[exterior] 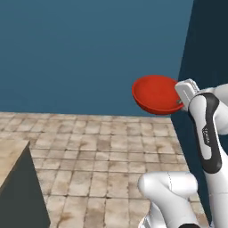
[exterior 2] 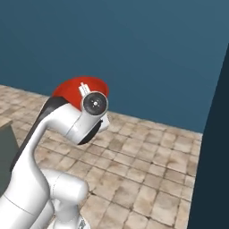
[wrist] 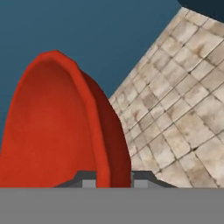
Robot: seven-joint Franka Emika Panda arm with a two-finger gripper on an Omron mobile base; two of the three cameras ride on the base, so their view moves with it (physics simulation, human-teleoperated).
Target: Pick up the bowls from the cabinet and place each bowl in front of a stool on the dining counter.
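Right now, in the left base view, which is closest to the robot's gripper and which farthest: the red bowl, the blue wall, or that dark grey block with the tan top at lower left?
1. Red bowl: held by its rim in the gripper, upper right.
2. Dark grey block: lower left corner.
3. Blue wall: behind the bowl, across the tiled floor, farthest.

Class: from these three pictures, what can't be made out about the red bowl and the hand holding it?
- Right base view: most of the red bowl sits behind the arm.
- Left base view: the hand hides part of the bowl's right rim.
- Hand view: the bowl's lower part is cut off.
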